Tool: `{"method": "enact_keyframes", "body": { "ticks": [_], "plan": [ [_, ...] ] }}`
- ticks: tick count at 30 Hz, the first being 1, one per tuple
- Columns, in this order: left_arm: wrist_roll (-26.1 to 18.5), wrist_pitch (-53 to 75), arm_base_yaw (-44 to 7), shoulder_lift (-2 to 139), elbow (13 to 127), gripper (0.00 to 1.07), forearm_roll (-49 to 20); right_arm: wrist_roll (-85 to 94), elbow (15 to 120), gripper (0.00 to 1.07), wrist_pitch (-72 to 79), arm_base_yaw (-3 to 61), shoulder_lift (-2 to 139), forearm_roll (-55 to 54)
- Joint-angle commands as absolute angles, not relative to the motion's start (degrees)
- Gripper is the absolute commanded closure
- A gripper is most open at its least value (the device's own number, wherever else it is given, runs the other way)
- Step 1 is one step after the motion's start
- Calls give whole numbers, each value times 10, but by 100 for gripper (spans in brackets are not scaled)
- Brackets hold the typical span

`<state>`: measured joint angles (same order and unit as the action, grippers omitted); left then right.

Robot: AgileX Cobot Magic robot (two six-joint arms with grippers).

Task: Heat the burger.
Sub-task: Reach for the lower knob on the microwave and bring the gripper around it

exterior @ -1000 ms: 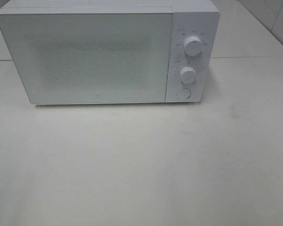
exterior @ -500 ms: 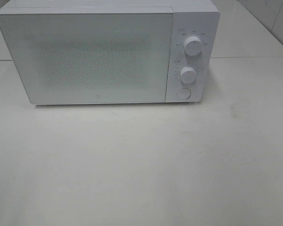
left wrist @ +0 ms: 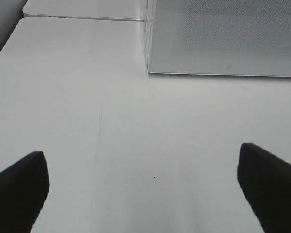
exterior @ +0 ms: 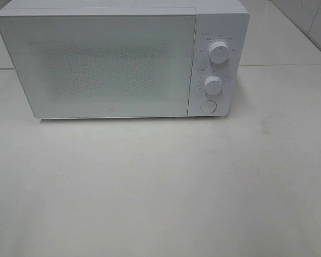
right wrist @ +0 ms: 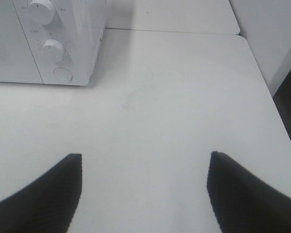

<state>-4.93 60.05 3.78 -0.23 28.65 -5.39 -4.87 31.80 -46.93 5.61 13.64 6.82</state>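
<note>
The burger is out of view in every frame. A white microwave [exterior: 123, 59] stands at the back of the table with its door [exterior: 96, 64] shut; it also shows in the left wrist view [left wrist: 223, 36] and the right wrist view [right wrist: 48, 39]. It has two round knobs [exterior: 218, 52] and a round button [exterior: 207, 106] on its right panel. My left gripper [left wrist: 143, 187] is open and empty above the bare table, in front of the microwave's left corner. My right gripper [right wrist: 145, 187] is open and empty, in front of the control panel and to its right. Neither gripper shows in the exterior view.
The white table [exterior: 160, 187] stretches in front of the microwave. Its right edge [right wrist: 274, 102] drops to a dark floor. A second white table surface [left wrist: 82, 8] lies behind, across a seam.
</note>
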Motion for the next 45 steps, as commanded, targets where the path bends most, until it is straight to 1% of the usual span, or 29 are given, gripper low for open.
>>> {"method": "enact_keyframes", "body": {
  "ticks": [1, 3, 6, 9, 15, 20, 29, 31, 33, 43, 45],
  "plan": [
    [-46, 595, 38, -17, 285, 9, -56, -53, 321, 36, -435, 54, 160, 68],
    [-46, 595, 38, -17, 285, 9, -56, -53, 321, 36, -405, 54, 192, 68],
    [-46, 595, 38, -17, 285, 9, -56, -53, 321, 36, -394, 54, 204, 68],
    [-46, 595, 38, -17, 285, 9, -56, -53, 321, 36, -346, 54, 259, 68],
    [-46, 595, 38, -17, 285, 9, -56, -55, 321, 36, -305, 54, 299, 68],
    [-46, 595, 38, -17, 285, 9, -56, -68, 321, 36, -239, 54, 374, 68],
    [-46, 595, 38, -17, 285, 9, -56, -68, 321, 36, -171, 54, 444, 68],
    [-46, 595, 38, -17, 285, 9, -56, -68, 321, 36, -124, 54, 484, 68],
    [-46, 595, 38, -17, 285, 9, -56, -68, 321, 36, -113, 54, 492, 68],
    [-46, 595, 38, -17, 285, 9, -56, -68, 321, 36, 55, 54, 599, 68],
    [-46, 595, 38, -17, 285, 9, -56, -68, 321, 36, 67, 54, 610, 68]
  ]
}}
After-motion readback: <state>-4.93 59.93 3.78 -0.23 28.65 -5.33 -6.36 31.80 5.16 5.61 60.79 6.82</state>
